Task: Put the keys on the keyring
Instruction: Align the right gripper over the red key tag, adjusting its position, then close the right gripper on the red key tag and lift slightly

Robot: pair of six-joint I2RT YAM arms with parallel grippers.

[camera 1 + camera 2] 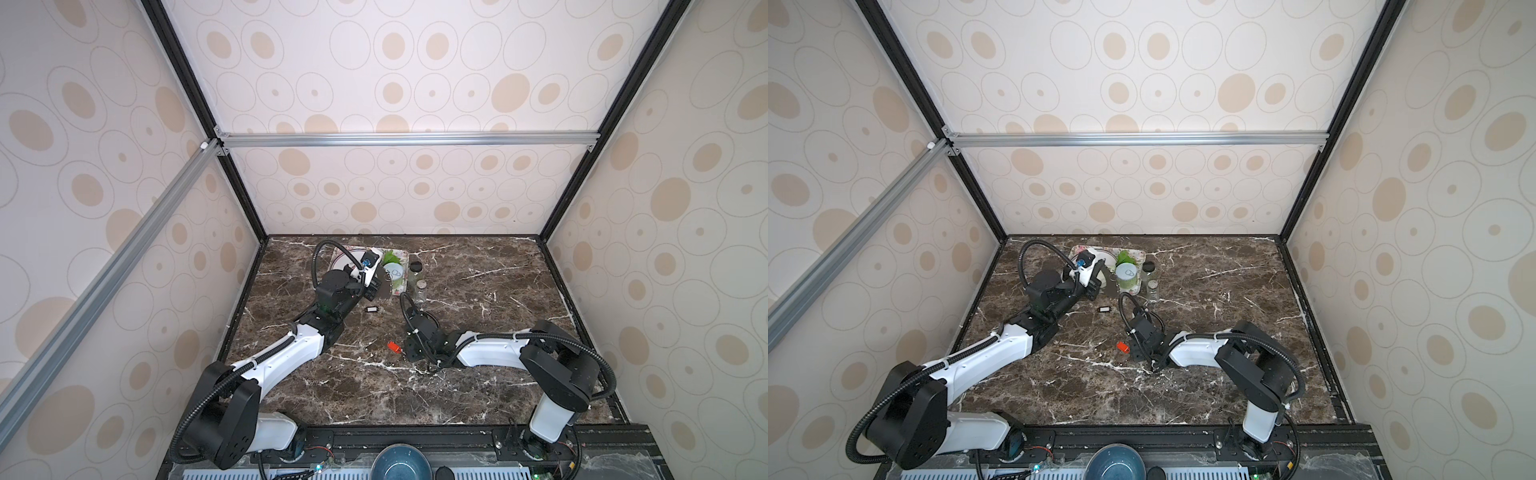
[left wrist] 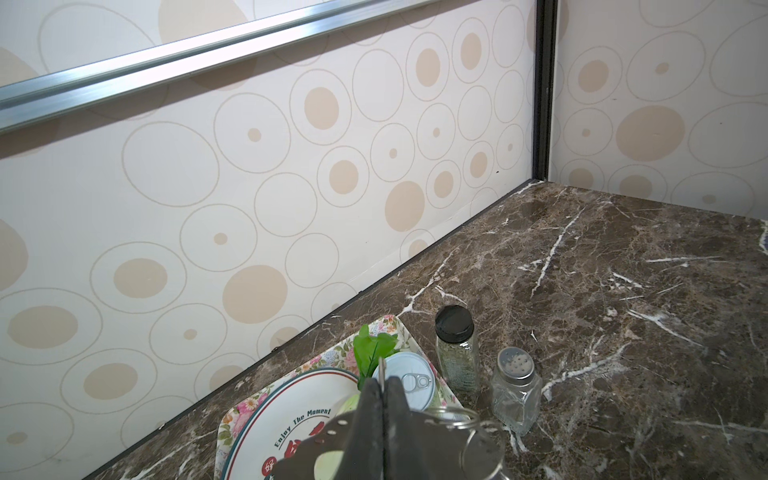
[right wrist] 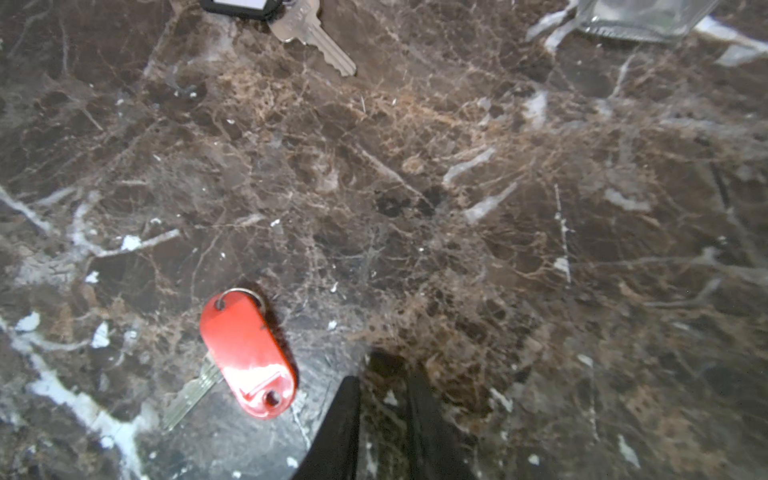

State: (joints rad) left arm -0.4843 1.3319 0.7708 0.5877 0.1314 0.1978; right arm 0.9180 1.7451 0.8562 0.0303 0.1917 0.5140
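A: Nearest the base?
B: Red key (image 1: 392,345), flat on desk (image 1: 478,386), just beside right end effector (image 3: 384,374). Fingers (image 3: 345,419) slightly apart, bare desk showing between, nothing held.
A: Which way off?
B: Toward desk middle, on the left-arm side in both top views. Not between the jaws. Tag's long axis much as the fingers point in the right wrist view; blade poking out on the side away from them.
A: Call for pickup?
B: Probably a short sideways shift onto the tag, then down and close across the narrow width. Thin, flat on stone; could skid.
A: Further out?
B: Black key (image 1: 371,309), also flat, touching neither arm, between red key and left end effector (image 2: 382,386); nearer the left.
A: Farthest?
B: Left end effector, clamped on keyring (image 2: 453,415), over tray (image 2: 239,415) at desk's back. Wire loops off to one side of the closed fingers. Well apart from red key; a carry across likely needed.
A: Arm for red?
B: Right, plainly nearer. Left busy holding.
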